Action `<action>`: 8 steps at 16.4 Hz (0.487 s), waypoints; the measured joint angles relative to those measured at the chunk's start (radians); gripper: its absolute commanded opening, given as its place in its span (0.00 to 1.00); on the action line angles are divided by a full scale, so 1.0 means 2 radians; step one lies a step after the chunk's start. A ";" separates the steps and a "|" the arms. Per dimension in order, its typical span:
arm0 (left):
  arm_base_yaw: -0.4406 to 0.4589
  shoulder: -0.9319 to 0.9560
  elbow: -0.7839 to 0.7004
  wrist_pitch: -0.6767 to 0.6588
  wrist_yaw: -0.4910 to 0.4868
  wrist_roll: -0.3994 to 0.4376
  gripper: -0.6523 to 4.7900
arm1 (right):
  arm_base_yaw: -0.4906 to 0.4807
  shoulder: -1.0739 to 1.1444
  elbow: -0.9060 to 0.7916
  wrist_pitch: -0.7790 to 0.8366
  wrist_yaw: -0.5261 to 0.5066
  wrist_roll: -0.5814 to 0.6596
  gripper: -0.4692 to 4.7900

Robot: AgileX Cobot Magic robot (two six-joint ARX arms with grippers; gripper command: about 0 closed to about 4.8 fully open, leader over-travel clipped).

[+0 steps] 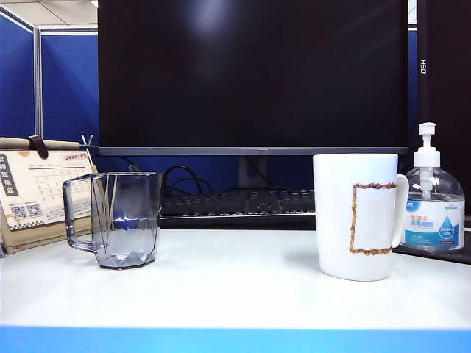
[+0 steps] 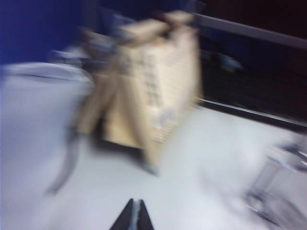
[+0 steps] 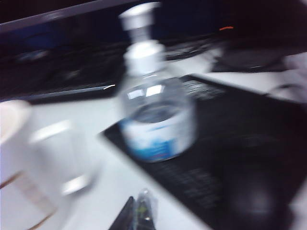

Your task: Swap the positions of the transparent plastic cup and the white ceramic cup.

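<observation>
The transparent plastic cup [image 1: 118, 219], grey-blue with a faceted base, stands on the left of the white table, handle to the left. Its blurred rim also shows in the left wrist view as the cup [image 2: 283, 191]. The white ceramic cup [image 1: 358, 216], tall with a brown-gold rectangle, stands on the right, handle to the right; the right wrist view catches this cup [image 3: 33, 163] with its handle, blurred. My left gripper [image 2: 134, 206] is shut and empty above the bare table, short of the desk calendar. My right gripper [image 3: 139, 203] is shut with nothing held, short of the pump bottle. Neither gripper appears in the exterior view.
A desk calendar [image 1: 40, 193] leans at the far left, also seen as the calendar [image 2: 153, 76]. A clear pump bottle [image 1: 433, 198] with a blue label stands on a black mat [image 3: 230, 153] at the right. A monitor [image 1: 254, 73] and keyboard [image 1: 235, 202] fill the back.
</observation>
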 measured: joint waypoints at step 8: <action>0.007 0.000 0.000 0.000 0.005 0.000 0.11 | -0.050 0.000 -0.001 0.002 0.003 0.000 0.09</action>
